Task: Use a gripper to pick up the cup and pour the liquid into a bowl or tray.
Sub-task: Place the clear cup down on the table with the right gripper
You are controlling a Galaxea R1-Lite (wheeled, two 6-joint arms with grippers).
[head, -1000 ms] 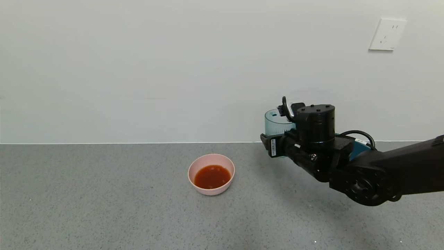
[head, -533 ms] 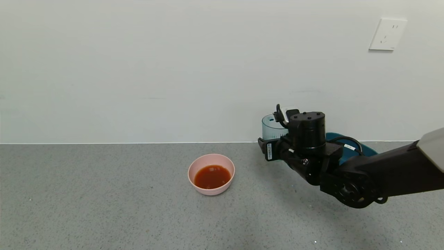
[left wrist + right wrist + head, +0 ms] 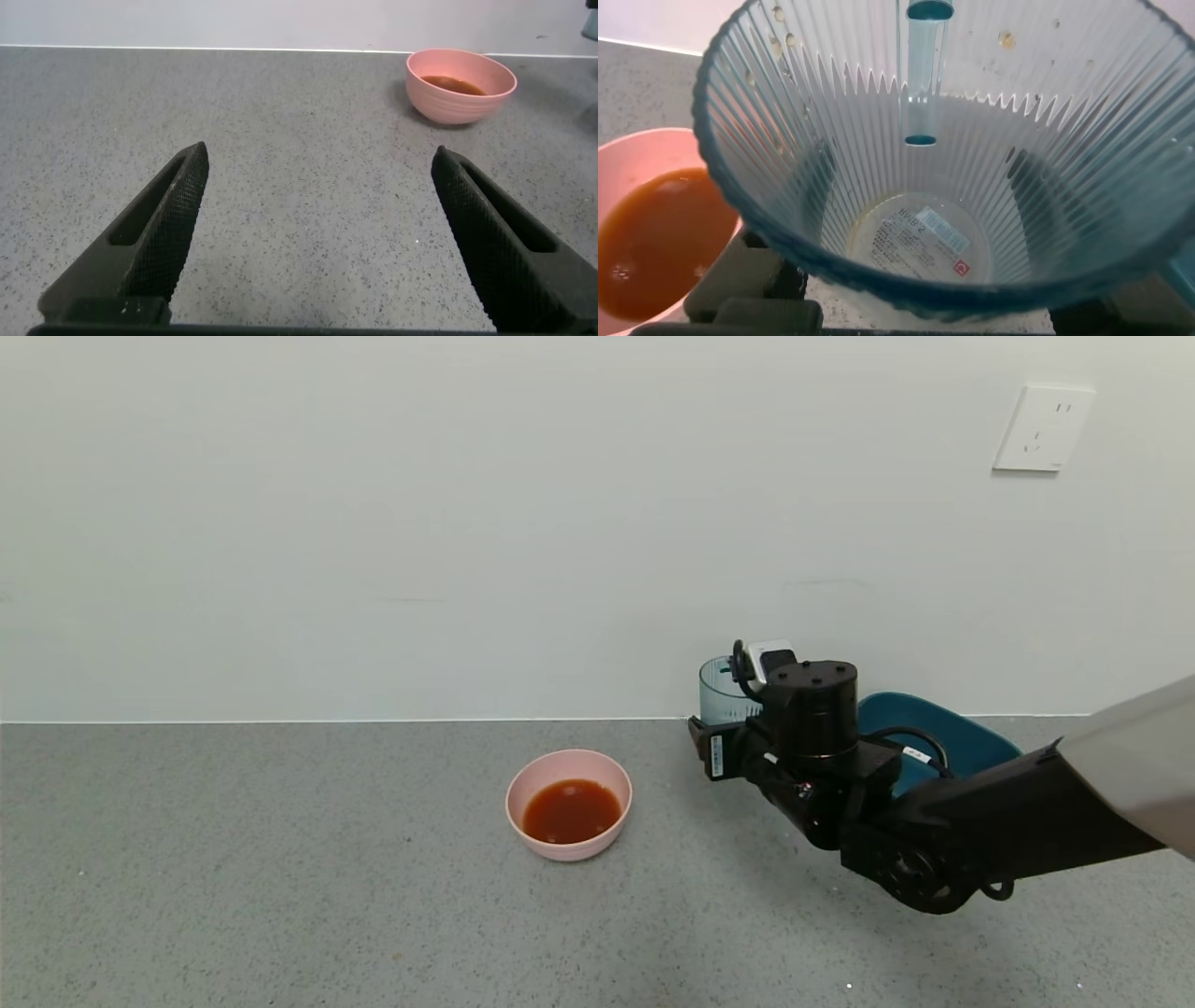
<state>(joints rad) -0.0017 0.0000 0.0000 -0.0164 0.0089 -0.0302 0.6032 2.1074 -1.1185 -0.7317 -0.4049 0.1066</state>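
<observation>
The pale pink bowl [image 3: 569, 804] sits on the grey table and holds the reddish-brown liquid [image 3: 570, 810]; it also shows in the left wrist view [image 3: 460, 84] and the right wrist view [image 3: 654, 243]. My right gripper [image 3: 738, 728] is shut on the ribbed teal-blue cup [image 3: 724, 691], upright, right of the bowl and well above the table by the wall. In the right wrist view the cup [image 3: 934, 177] fills the frame and is empty, a label showing through its bottom. My left gripper [image 3: 318, 177] is open and empty over bare table.
A dark teal tub [image 3: 934, 728] stands behind my right arm by the wall. A white wall socket [image 3: 1043, 427] is high at the right. The grey speckled table [image 3: 280, 877] stretches to the left and front of the bowl.
My right gripper has lowered the cup toward the table and drawn it slightly left, uncovering more of the teal tub. The bowl and the left gripper have not moved.
</observation>
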